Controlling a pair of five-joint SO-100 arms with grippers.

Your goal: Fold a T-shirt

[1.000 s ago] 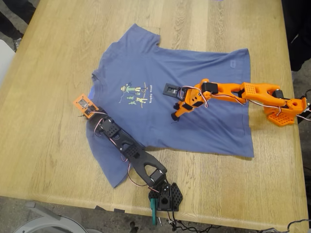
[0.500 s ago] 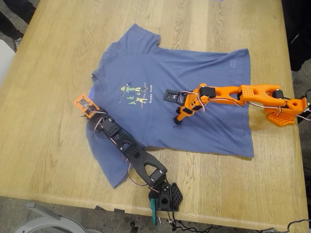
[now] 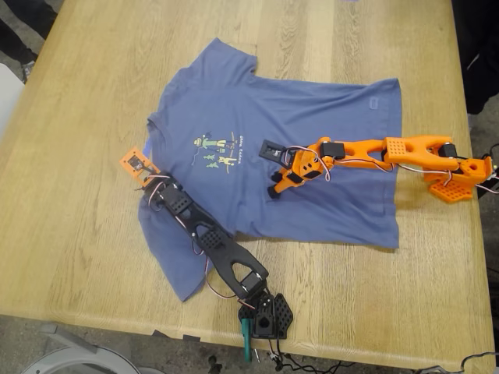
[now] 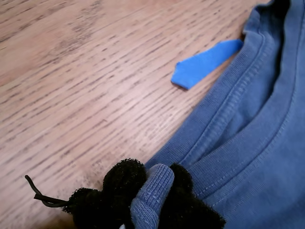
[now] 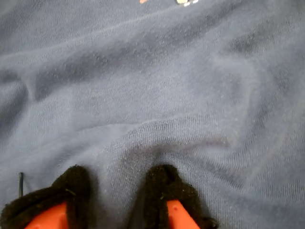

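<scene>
The slate-blue T-shirt (image 3: 312,117) lies spread on the wooden table, print up, collar toward the exterior view's left. My first gripper (image 3: 148,178), on the black arm, is at the collar. Its black padded fingertips (image 4: 121,179) are shut on a pinch of the collar rib (image 4: 151,191). My second gripper (image 3: 274,189), on the orange arm, presses down on the middle of the shirt, just to the exterior view's right of the print (image 3: 218,149). A raised fold of cloth (image 5: 119,157) sits between its black pads (image 5: 164,183).
A small blue tape scrap (image 4: 205,62) lies on the bare wood beside the collar. The black arm's base (image 3: 265,315) stands at the table's near edge, and the orange base (image 3: 456,183) at the exterior view's right. Cables trail off the near edge.
The orange arm has slid toward the exterior view's left, dragging cloth so the hem's near corner pulled inward. The black arm's gripper has lifted and shifted slightly at the collar.
</scene>
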